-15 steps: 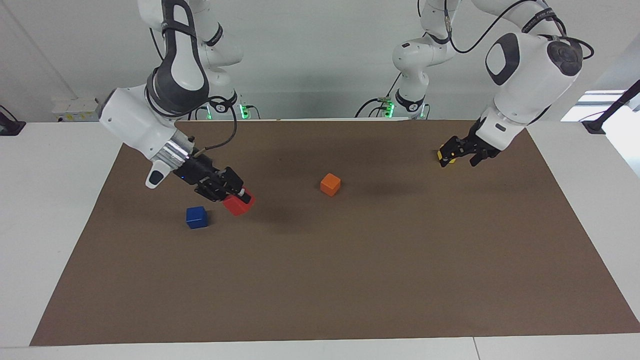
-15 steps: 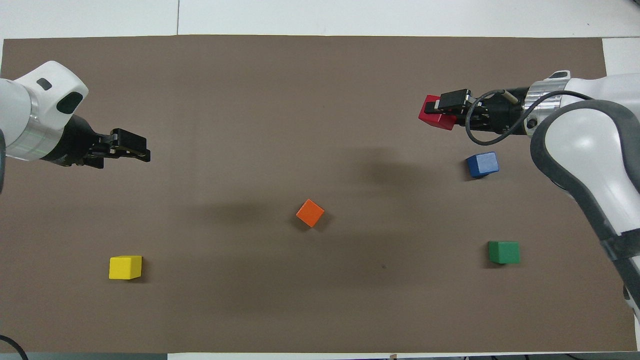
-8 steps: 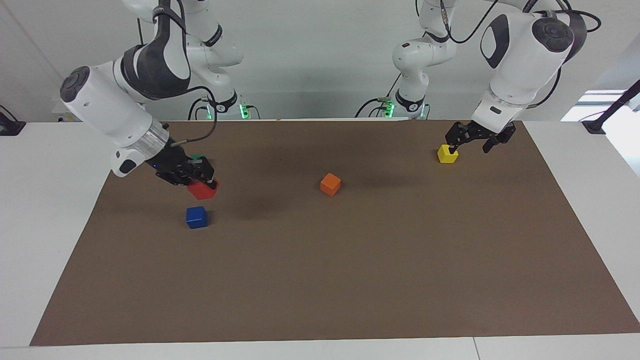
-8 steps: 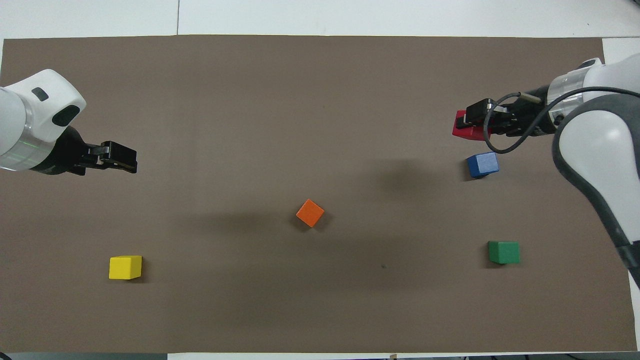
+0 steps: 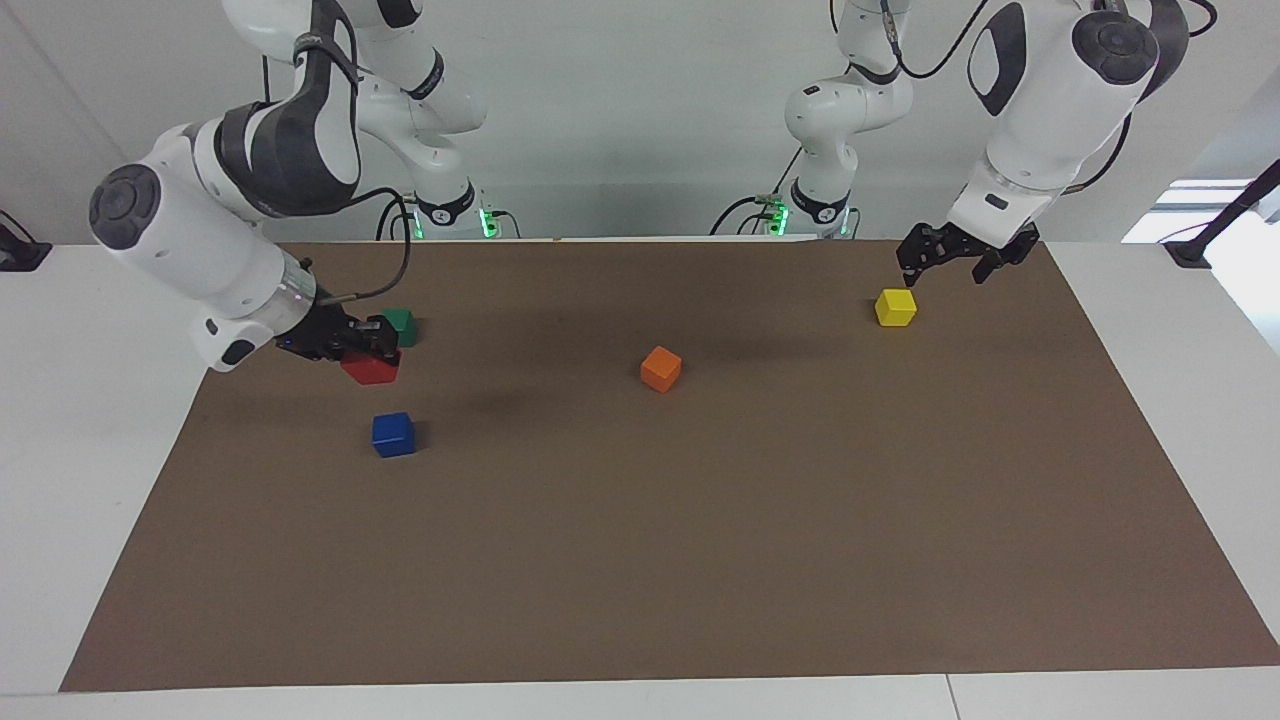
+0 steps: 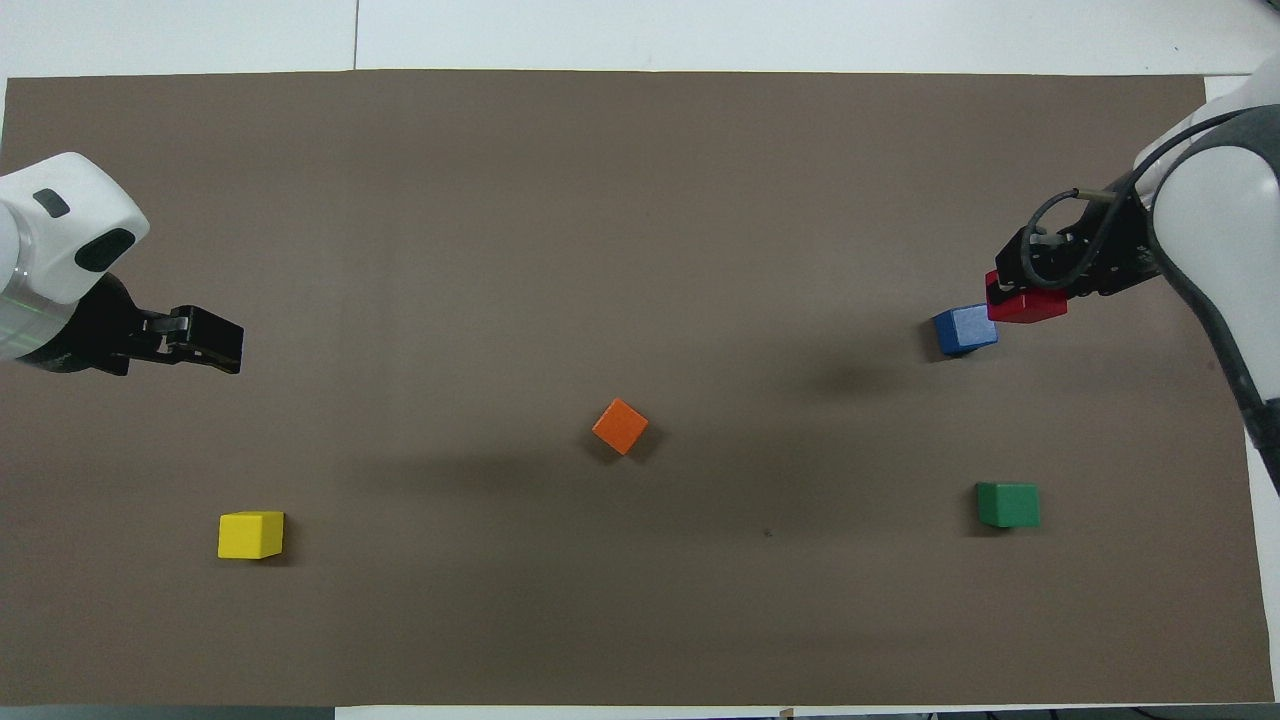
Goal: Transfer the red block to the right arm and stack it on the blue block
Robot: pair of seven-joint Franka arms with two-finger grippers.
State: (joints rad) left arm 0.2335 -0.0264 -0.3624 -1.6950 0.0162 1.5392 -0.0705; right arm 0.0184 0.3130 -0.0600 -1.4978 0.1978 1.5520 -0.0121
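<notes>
My right gripper [image 5: 376, 352] is shut on the red block [image 5: 369, 368] and holds it in the air. In the overhead view the red block [image 6: 1026, 306] hangs under the right gripper [image 6: 1022, 288], just off the blue block's [image 6: 964, 329] edge toward the right arm's end of the table, not on it. The blue block [image 5: 393, 434] sits alone on the brown mat [image 5: 640, 560]. My left gripper [image 5: 948, 262] is open and empty, raised over the mat close to the yellow block [image 5: 895, 306]; it also shows in the overhead view [image 6: 212, 340].
An orange block [image 5: 660, 368] lies mid-mat. A green block [image 5: 401, 326] sits nearer to the robots than the blue block, at the right arm's end. The yellow block [image 6: 250, 534] sits at the left arm's end. The mat's edge [image 6: 1225, 400] runs along white table.
The right gripper has carried the red block back toward its own end, from past the blue block to just beside it. The left gripper has drawn back and risen away from the yellow block.
</notes>
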